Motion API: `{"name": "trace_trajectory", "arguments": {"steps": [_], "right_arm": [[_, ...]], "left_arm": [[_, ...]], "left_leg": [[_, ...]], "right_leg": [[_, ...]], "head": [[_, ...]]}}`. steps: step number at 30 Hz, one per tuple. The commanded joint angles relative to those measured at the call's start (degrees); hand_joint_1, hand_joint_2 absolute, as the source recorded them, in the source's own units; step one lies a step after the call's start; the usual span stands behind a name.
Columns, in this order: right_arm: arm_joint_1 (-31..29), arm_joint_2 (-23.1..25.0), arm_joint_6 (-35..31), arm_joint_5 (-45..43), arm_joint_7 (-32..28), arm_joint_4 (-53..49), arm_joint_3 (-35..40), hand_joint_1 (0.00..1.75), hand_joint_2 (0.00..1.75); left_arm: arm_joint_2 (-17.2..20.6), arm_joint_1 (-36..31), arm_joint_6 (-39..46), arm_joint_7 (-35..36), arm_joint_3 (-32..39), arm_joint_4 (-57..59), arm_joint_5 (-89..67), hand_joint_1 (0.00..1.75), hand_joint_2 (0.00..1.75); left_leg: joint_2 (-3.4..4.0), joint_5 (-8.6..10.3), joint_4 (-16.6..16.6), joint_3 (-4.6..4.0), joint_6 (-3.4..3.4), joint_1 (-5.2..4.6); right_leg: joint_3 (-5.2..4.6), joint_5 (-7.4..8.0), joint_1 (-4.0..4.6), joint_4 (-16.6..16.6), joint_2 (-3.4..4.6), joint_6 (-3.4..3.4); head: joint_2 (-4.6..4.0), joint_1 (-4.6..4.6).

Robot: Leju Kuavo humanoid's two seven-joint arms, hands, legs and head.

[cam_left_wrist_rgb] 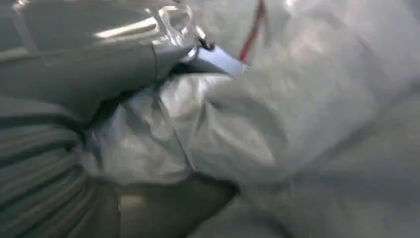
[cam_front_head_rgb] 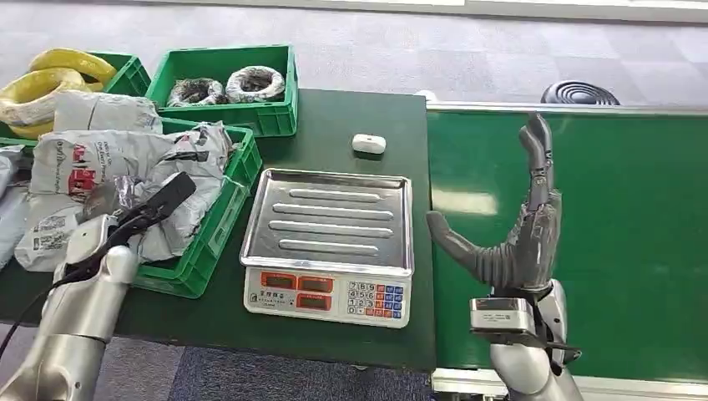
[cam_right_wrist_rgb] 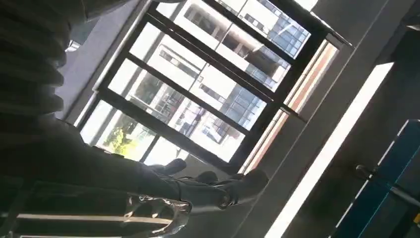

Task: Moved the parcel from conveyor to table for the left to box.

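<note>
Parcels, grey poly mailers with red-and-black printed marks too small to read, are heaped in a green crate at the left of the bench. The left robot hand lies on top of this heap, its grey fingers and thumb curved around the wrinkled film; whether it grips a mailer cannot be told. In the left wrist view, blurred grey film sits right against the lens, with a red line, the hand's ribbed thumb and its plastic-wrapped fingers the distinct details.

A weighing scale stands just beside the crate, with a ribbed steel pan, three red displays and a keypad; the digits are illegible. A small white case lies behind the scale. Behind the mailer crate is a second green crate holding two coiled bundles, and a third crate with yellow coils is cut off by the left edge.

The right robot hand is raised over the green conveyor belt, fingers apart and pointing up, thumb spread toward the scale, holding nothing. The right wrist view looks up past the fingertips at a black-framed window. The belt surface around this hand is bare green, bounded by a pale rail at its far edge.
</note>
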Motion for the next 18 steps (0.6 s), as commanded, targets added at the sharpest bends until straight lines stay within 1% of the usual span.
{"name": "trace_trajectory", "arguments": {"steps": [1,5,7,8,10,12,13,15,16,18], "right_arm": [[4.5,-1.7,-2.2,0.6,-0.8,-0.1,-0.2,0.0,1.75],[7.0,-2.4,-3.3,0.4,-2.2,-1.1,-0.5,0.0,1.75],[7.3,-2.7,-3.5,0.1,-2.6,-1.0,-0.6,0.0,1.75],[7.3,-2.8,-3.6,0.1,-2.7,-0.9,-0.6,0.0,1.75],[7.3,-3.1,-3.5,-0.2,-2.8,-0.7,-0.6,0.0,1.75],[7.4,-3.7,-3.2,-1.0,-2.9,-0.2,-0.4,0.0,1.75],[7.5,-3.9,-3.0,-1.4,-3.1,0.1,-0.5,0.0,1.75],[7.8,-4.7,-1.9,-2.1,-2.6,0.6,-0.8,0.0,1.75],[7.9,-4.9,-1.7,-2.3,-2.7,0.8,-1.0,0.0,1.75],[9.1,-5.6,0.0,-3.4,-2.4,0.5,-1.8,0.0,1.75]], "left_arm": [[-4.2,4.2,17.9,-2.7,7.6,-8.8,4.9,0.0,1.75],[-5.8,6.1,24.7,-7.4,7.5,-15.6,11.6,0.0,1.75],[-6.0,6.6,25.6,-9.1,6.9,-17.7,14.6,0.0,1.75],[-6.3,6.9,26.3,-11.2,6.7,-19.0,17.7,0.0,1.75],[-6.4,7.2,26.7,-12.3,6.1,-20.5,20.1,0.0,1.75],[-6.5,8.1,29.0,-16.0,5.5,-22.8,24.2,0.0,1.75],[-6.4,8.7,29.5,-16.5,5.1,-24.2,24.3,0.0,1.75],[-6.1,11.0,34.4,-22.8,3.7,-28.8,23.6,0.0,1.75],[-6.3,12.0,34.5,-22.7,3.6,-30.7,23.7,0.0,1.75],[-6.4,15.4,37.4,-27.9,2.1,-35.4,23.6,0.0,1.75]], "left_leg": [[-0.04,0.08,-0.1,0.0,0.07,0.02],[-0.12,0.09,-0.1,-0.05,0.11,0.02],[-0.09,0.03,0.0,-0.09,0.07,0.02],[-0.11,0.14,-0.2,-0.08,0.16,0.01],[-0.12,0.04,0.0,-0.14,0.06,0.0],[-0.11,0.06,0.0,-0.17,0.07,0.01],[-0.1,0.08,0.0,-0.15,0.08,0.01],[-0.09,0.03,0.0,-0.12,0.05,0.02],[-0.08,0.06,-0.1,-0.12,0.07,0.01],[-0.04,0.1,-0.1,-0.09,0.11,0.01]], "right_leg": [[0.04,0.07,0.05,-0.1,-0.15,-0.11],[0.02,0.06,0.06,-0.2,-0.22,-0.1],[-0.03,0.01,0.05,-0.1,-0.15,-0.06],[0.02,0.12,0.07,-0.3,-0.27,-0.15],[-0.06,0.03,0.03,-0.1,-0.12,-0.06],[-0.09,0.05,0.04,-0.1,-0.14,-0.09],[-0.08,0.08,0.04,-0.1,-0.15,-0.11],[-0.07,0.04,0.04,-0.1,-0.09,-0.07],[-0.07,0.07,0.04,-0.1,-0.1,-0.1],[-0.04,0.11,0.05,-0.2,-0.12,-0.14]], "head": [[0.0,0.0],[0.0,-0.02],[0.0,0.0],[0.0,0.0],[0.0,0.0],[0.0,0.0],[0.0,0.0],[0.0,0.0],[0.0,0.0],[0.0,0.0]]}}
